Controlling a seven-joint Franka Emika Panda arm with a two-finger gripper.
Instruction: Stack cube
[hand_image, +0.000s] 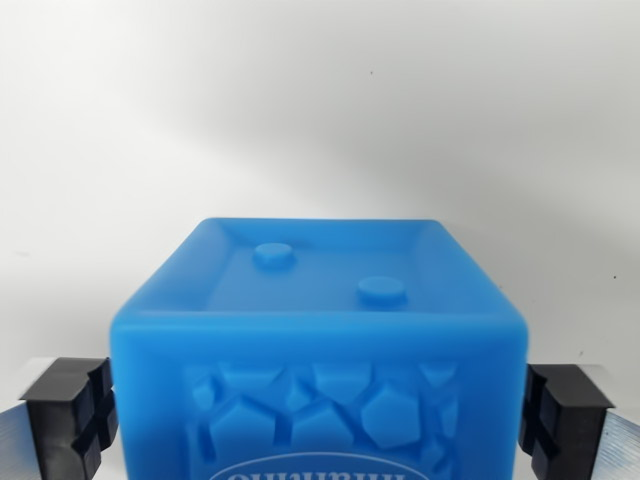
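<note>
Wrist view: I see one blue cube (318, 345) filling the lower centre, from about 9 o'clock to 3 o'clock of the picture. Material looks like soft, matte moulded plastic or rubber with rounded edges. Top face is recessed inside a raised rim and carries two low round studs. Front face shows cracked-stone relief and an oval with raised lettering, cut off below. The gripper (318, 420) has black ridged pads (68, 415) against both cube sides, holding it over a plain white tabletop (320, 100).
</note>
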